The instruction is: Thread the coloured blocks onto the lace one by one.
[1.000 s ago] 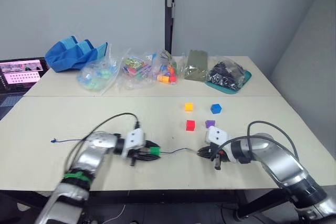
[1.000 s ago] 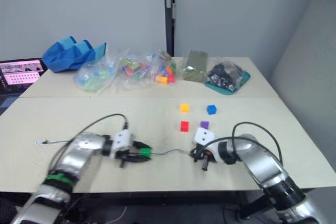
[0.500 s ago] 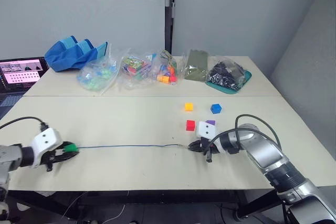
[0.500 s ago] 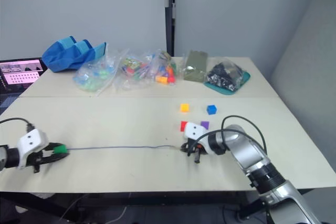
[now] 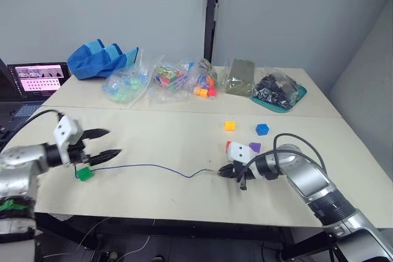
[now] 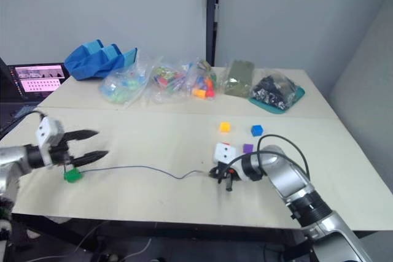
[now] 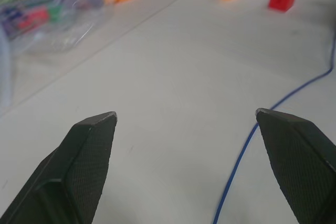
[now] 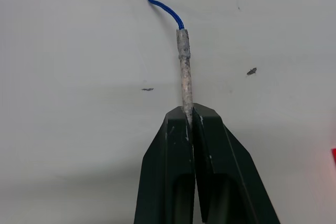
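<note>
While the right hand [image 8: 190, 116] is clenched on the pale needle tip of the lace [image 5: 153, 167] near the tabletop's [image 5: 172, 139] front edge, the left hand [image 5: 104, 142] hangs released, fingers spread wide, just above the green block [image 5: 84, 173]. That block rests on the tabletop at the far end of the lace, seemingly already threaded. The lace runs slack across the surface between the two hands. The red block [image 5: 229, 146] and purple block [image 5: 254, 147] sit just behind the right hand; the yellow-orange block [image 5: 229, 126] and blue block [image 5: 262, 129] lie further back. Four blocks appear to remain unthreaded. Risks noted: the needle is pinched only at its very end, so it may pivot or slip when pressed into a block's hole; the right arm may nudge the red and purple blocks; dragging the slack lace may shift the green block.
</note>
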